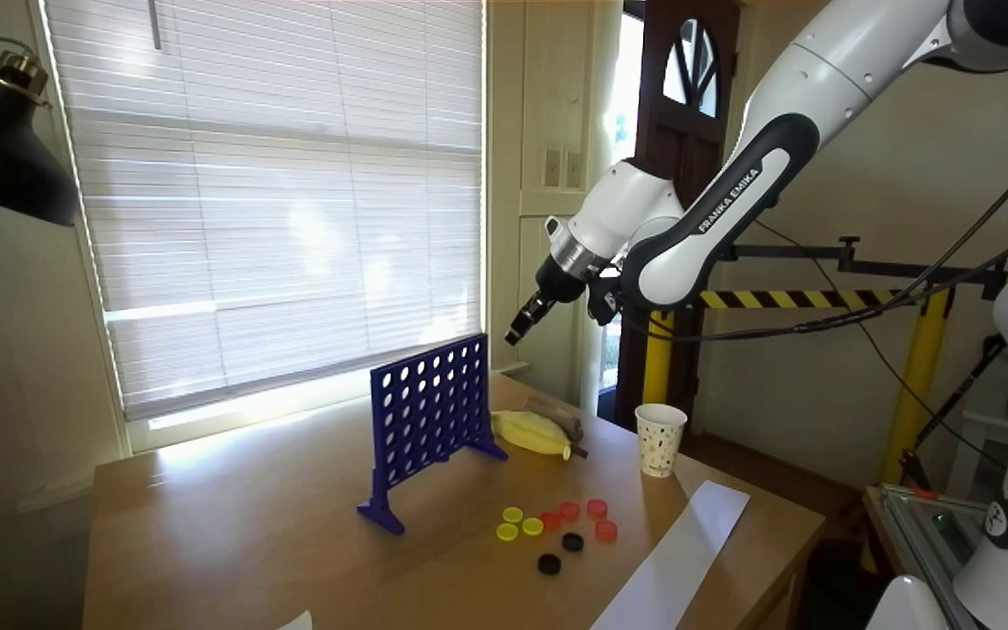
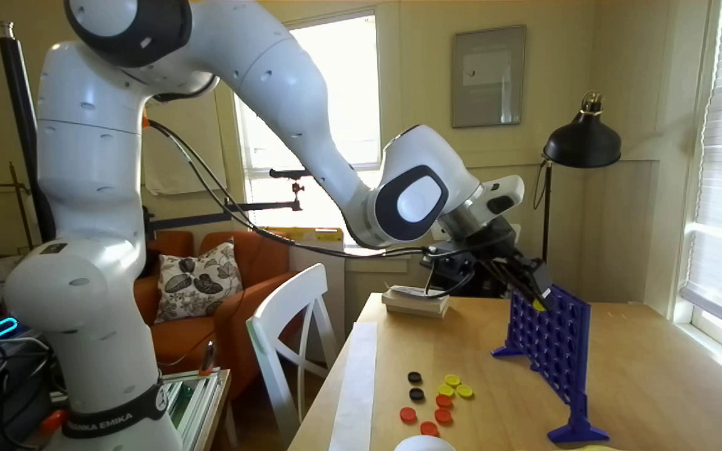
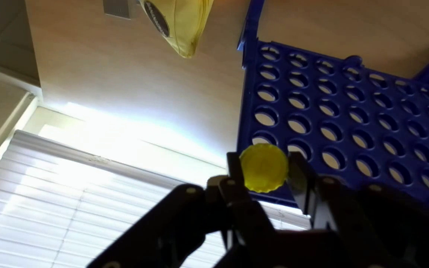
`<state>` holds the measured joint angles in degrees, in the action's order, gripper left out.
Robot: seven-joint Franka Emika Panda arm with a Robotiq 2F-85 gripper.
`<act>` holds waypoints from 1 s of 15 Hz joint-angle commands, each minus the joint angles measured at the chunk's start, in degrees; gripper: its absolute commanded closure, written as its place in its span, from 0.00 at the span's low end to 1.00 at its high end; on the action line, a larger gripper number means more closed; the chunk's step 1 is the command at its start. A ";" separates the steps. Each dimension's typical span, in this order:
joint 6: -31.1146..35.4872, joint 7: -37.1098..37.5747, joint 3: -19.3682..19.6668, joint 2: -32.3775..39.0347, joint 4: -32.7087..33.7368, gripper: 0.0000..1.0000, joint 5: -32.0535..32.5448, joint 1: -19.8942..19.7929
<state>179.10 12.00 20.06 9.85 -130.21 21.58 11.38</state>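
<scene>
Near the tool, the upright blue rack bars low passage; open room lies between it and the window blind. On the rack's other side, a paper cup stands taller than the flat discs.

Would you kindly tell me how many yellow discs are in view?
4: one yellow disc held in the hand, and three more discs grouped on the table beside the red discs. I see no others, though some could be hidden.
</scene>
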 commanded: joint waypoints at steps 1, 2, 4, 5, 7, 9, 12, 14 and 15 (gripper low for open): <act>2.51 0.85 0.40 -0.56 -0.12 0.90 0.16 0.56; 2.98 0.88 0.50 -0.33 0.19 0.90 0.13 0.60; 3.88 1.10 0.92 -0.03 0.69 0.90 0.26 0.81; 4.44 1.09 1.03 0.17 1.04 0.90 0.20 0.75; 3.57 0.00 0.30 -0.05 0.55 0.90 -0.02 0.10; 3.61 0.00 0.32 0.01 0.62 0.65 -0.02 0.06; 3.61 0.00 0.30 0.03 0.59 0.65 -0.02 0.06; 3.61 0.00 0.30 0.03 0.59 0.65 -0.02 0.06; 3.61 0.00 0.30 0.03 0.59 0.65 -0.02 0.06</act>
<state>182.71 12.00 20.35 9.88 -129.61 21.56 11.44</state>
